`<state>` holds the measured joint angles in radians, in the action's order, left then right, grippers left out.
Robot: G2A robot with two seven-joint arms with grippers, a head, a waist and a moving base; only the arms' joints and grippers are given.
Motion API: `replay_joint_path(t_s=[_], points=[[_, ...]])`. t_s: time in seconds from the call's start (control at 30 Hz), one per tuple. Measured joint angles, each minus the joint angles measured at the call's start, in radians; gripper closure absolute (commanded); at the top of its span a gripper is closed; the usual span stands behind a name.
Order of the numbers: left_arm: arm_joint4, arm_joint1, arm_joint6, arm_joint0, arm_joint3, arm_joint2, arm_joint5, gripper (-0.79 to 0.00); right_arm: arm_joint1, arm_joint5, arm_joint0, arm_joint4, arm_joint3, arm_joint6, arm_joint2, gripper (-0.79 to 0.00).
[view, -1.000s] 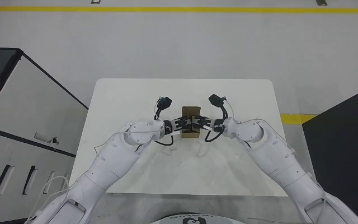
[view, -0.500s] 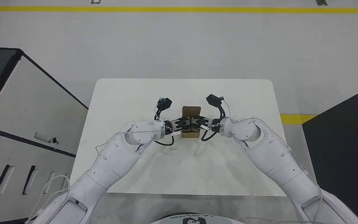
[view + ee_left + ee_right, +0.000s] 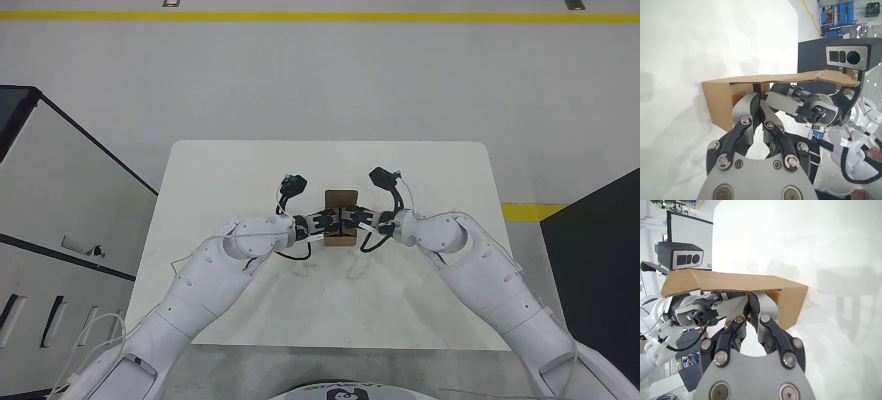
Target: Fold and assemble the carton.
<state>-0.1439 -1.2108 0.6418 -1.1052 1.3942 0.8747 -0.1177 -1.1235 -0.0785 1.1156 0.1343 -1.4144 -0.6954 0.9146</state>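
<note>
Now: mid-fold, carton [image 3: 341, 198] half-formed.
L pincer [image 3: 759, 103]: clamped tight on inner flap [image 3: 756, 88].
R pincer [image 3: 750, 306]: same, opp. side.
Next: prob. tuck flaps inward.

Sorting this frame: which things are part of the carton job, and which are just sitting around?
In the job:
- brown cardboard carton, at mid-table
- left gripper, shut on the carton
- right gripper, shut on the carton

Just around:
- white table, work surface only
- grey cabinet beside the table
- black panel at the table's other side
- yellow floor line beyond the table
</note>
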Motion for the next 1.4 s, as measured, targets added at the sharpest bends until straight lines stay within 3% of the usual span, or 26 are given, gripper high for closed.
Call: replay_joint_path(t_s=[1.4], points=[[-0.017,-0.014,0.021,-0.007,-0.019,0.02,0.008,0.0,-0.016,0.001,0.011,0.019,0.021,-0.012,0.023,0.0]])
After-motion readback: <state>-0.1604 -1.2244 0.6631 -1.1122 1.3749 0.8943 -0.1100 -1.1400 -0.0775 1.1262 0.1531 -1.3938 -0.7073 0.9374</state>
